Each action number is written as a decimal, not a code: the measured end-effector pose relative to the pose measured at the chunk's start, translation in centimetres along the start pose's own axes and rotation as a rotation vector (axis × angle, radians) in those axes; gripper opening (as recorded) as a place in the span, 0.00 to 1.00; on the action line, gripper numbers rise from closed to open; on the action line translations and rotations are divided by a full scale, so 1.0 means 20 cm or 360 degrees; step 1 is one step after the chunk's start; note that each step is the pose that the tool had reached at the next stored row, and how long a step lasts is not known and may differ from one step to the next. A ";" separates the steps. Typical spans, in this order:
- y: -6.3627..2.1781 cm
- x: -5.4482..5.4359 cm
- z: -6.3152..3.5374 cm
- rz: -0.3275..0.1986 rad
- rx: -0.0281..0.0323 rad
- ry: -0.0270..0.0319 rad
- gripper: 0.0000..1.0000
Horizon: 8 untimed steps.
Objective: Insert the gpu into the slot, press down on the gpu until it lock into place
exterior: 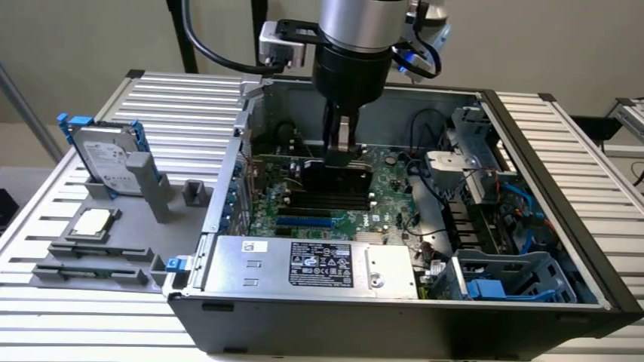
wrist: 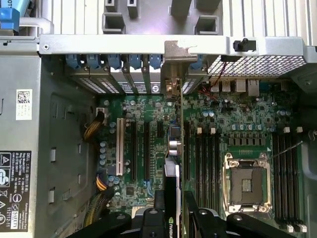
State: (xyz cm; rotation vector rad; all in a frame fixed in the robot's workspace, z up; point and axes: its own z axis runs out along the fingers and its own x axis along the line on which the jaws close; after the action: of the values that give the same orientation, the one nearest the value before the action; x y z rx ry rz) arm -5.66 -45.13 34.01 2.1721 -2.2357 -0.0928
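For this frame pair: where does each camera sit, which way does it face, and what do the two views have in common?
Exterior view: off the arm, raised outside the open computer case, looking down into it; the arm and claw show, gripping the gpu.
Wrist view: on the wrist, looking down along the claw onto the motherboard; its fingers flank the gpu, seen edge-on.
Shared: the claw, the gpu, the motherboard and the computer case.
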 end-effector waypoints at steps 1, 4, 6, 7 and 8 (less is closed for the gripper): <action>0.003 0.00 0.009 0.0001 0.00001 0.00002 0.26; 0.011 0.00 0.037 0.0004 0.00003 -0.00003 0.26; 0.016 0.00 0.056 0.0006 0.00005 -0.00004 0.26; 0.018 -0.01 0.065 0.0007 0.00006 -0.00002 0.26; 0.020 -0.01 0.074 0.0008 0.00008 -0.00005 0.26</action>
State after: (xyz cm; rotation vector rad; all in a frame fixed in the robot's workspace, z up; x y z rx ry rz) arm -6.13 -44.96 32.56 2.1665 -2.2418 -0.0924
